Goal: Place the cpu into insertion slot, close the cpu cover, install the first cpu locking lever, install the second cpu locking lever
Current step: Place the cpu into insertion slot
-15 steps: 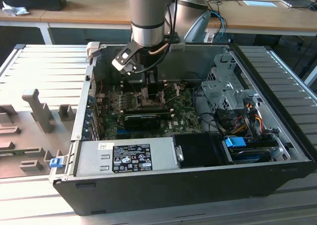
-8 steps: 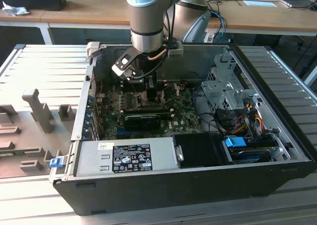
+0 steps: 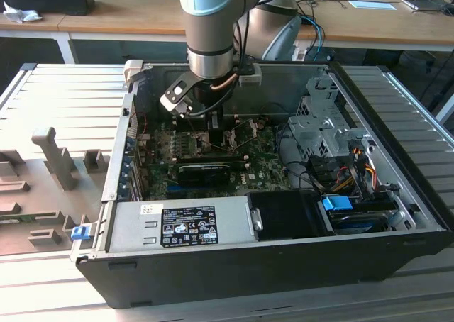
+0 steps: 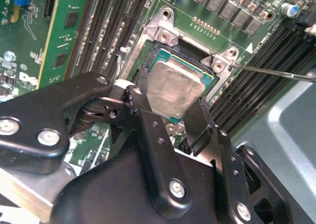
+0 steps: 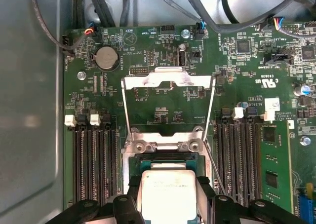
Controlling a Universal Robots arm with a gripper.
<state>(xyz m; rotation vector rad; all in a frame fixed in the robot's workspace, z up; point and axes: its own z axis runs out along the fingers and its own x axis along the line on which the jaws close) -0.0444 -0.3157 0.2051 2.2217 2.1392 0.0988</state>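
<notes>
In both wrist views my gripper (image 4: 168, 104) (image 5: 169, 200) is shut on the cpu (image 4: 174, 88) (image 5: 167, 192), a pale silver square chip with one black finger on each of two opposite edges. The chip sits right over the insertion slot (image 4: 168, 34) (image 5: 165, 145), slightly tilted; I cannot tell whether it rests in it. The cpu cover (image 5: 168, 80) stands swung open behind the slot, its window showing the board. Thin wire locking levers (image 5: 212, 110) (image 4: 276, 75) stick out beside the socket, unlatched. In the exterior view the gripper (image 3: 202, 127) is low inside the computer case.
Black memory slots flank the socket, with a green memory stick (image 5: 269, 160) (image 4: 64, 41) in one. A coin battery (image 5: 107, 57) and cables lie beyond the cover. A long black card (image 3: 206, 169), the power supply (image 3: 181, 226) and a drive cage (image 3: 323, 127) crowd the case.
</notes>
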